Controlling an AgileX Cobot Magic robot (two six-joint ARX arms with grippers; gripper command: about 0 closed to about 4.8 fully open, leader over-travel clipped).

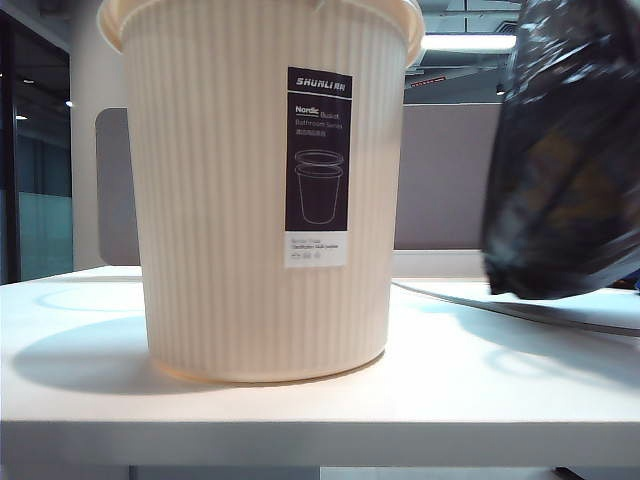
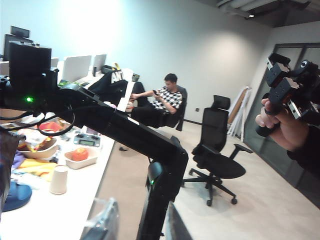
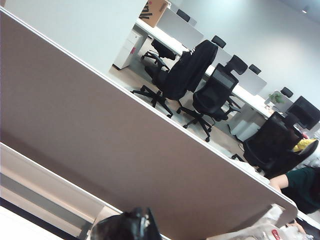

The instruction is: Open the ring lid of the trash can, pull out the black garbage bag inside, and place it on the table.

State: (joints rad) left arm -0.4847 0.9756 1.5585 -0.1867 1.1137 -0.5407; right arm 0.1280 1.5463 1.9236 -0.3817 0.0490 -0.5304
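Now cream trash can (image 1: 265, 190) on table (image 1: 450, 390), right hand closed gripping black garbage bag (image 1: 570, 150), left hand's state unclear

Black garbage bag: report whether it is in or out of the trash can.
Out: the black garbage bag hangs beside the trash can, clear above the table.

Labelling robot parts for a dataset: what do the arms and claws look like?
In the left wrist view, the other arm is matte black and boxy, with green lights and looping black cables. The left claw's fingers, at the frame edge, look translucent grey. The right claw is out of view.
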